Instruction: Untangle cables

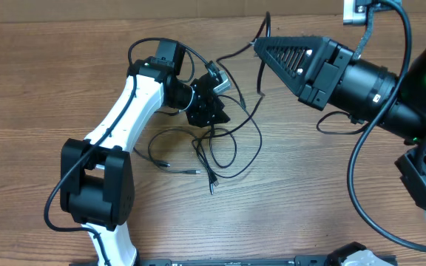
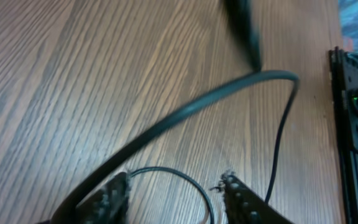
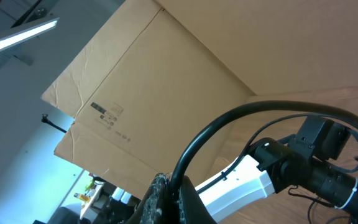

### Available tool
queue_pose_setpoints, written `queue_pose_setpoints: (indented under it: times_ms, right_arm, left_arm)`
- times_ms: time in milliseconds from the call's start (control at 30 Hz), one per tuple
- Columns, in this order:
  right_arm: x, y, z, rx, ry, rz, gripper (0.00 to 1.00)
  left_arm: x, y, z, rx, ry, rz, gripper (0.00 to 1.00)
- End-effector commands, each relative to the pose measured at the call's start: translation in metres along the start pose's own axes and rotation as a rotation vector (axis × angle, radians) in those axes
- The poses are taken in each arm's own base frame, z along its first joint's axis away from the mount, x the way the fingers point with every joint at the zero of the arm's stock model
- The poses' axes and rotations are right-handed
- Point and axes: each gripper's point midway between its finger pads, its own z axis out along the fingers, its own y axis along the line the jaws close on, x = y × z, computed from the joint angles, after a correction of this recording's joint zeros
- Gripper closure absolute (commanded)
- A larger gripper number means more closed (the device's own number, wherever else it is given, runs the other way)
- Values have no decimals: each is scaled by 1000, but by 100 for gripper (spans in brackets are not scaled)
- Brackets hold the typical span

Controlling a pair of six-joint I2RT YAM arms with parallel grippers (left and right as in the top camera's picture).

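Tangle of thin black flexible cables point(image 1: 211, 151) is lying on wooden counter point(image 1: 309, 192); left tool point(image 2: 174, 186) is hovering spread above it; right tool point(image 1: 257, 44) is pinching one.

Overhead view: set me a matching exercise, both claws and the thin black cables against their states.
1. left claw
2. right claw
3. tangle of thin black cables

A. lying looped on the brown wooden table
B. shut on one black cable
C. open, fingers apart above the tangle

Pairs: 1-C, 2-B, 3-A
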Motion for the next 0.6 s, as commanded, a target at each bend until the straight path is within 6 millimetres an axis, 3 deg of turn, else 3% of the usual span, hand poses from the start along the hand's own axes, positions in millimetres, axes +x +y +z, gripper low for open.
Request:
queue_pose_setpoints:
  times_ms: [0,200,367,567]
  right_arm:
    - [-9,6,-7,-9,-29,-15,96]
    - [-14,-3,-10,21,-43,-5,96]
    - [-15,-6,-11,33,-46,1,96]
    - [-17,-8,-12,41,-55,-16,96]
  left_arm:
    - [13,7,-2,-24,43,-24,44]
    - [26,-6,-15,43,49,-114,39]
    - [32,-2,-25,34,47,-133,0]
    - [34,0,-25,23,60,-155,0]
